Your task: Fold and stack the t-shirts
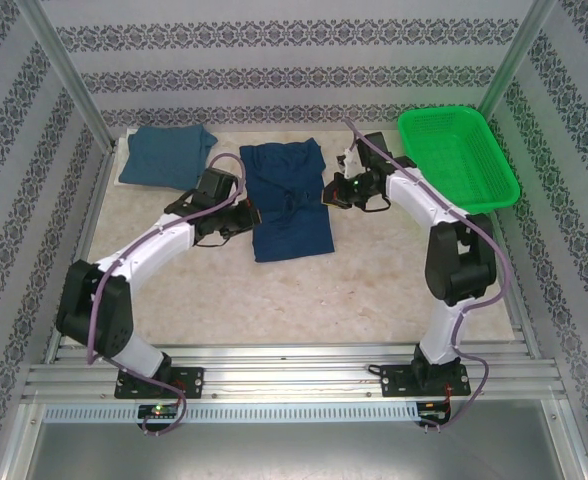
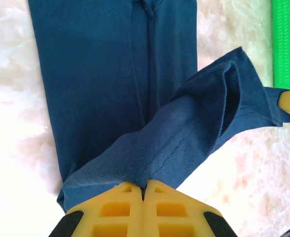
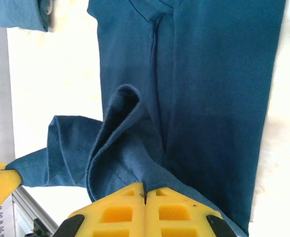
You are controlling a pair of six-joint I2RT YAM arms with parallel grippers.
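- left gripper point(image 2: 144, 190) clamped on navy shirt point(image 1: 292, 215), left edge
- right gripper point(image 3: 144, 190) clamped on its right edge
- shirt lies between them, one fold lifted

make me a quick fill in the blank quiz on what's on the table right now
1. The left gripper and the right gripper are each ____ on an edge of the navy t-shirt.
2. The teal t-shirt lies in the far ____ corner of the table.
3. The colour of the mesh basket is ____.

Missing words: shut; left; green
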